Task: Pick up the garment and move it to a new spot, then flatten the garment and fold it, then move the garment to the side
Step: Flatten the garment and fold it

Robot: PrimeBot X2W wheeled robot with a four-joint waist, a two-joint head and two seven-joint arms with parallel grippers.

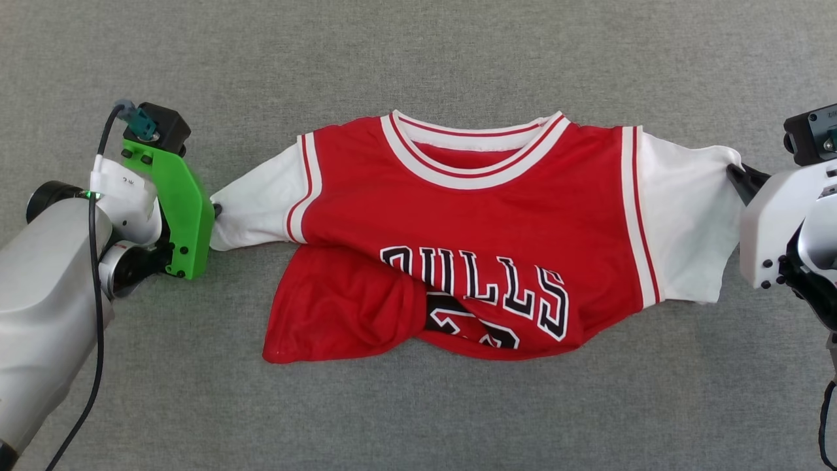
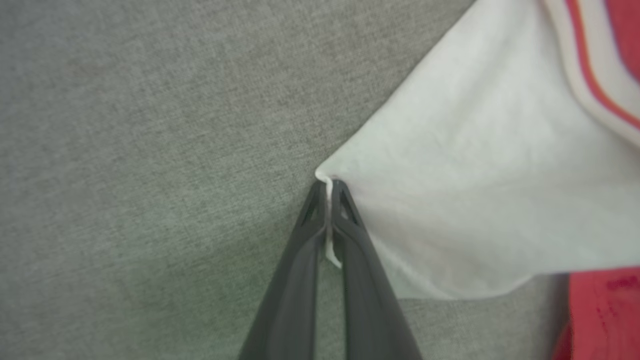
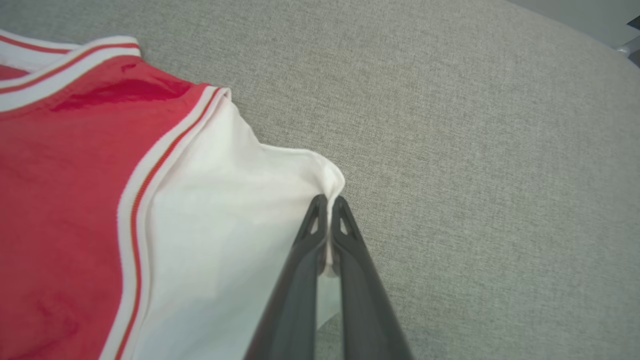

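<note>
The garment (image 1: 471, 216), a red jersey T-shirt with white sleeves and black lettering, lies front up on the grey cloth surface, collar toward the far side. Its lower hem is folded up and rumpled, hiding part of the number. My left gripper (image 1: 216, 210) is shut on the tip of the white sleeve (image 2: 475, 200) at the left; the left wrist view has the left gripper (image 2: 328, 187) pinching a sliver of white cloth. My right gripper (image 1: 735, 173) is shut on the corner of the other sleeve (image 3: 225, 235); in the right wrist view the right gripper (image 3: 328, 202) clamps the sleeve corner.
Grey woven fabric (image 1: 418, 59) covers the whole work surface around the garment. Its rounded edge shows at the top right of the right wrist view, by a bit of pale floor (image 3: 590, 15).
</note>
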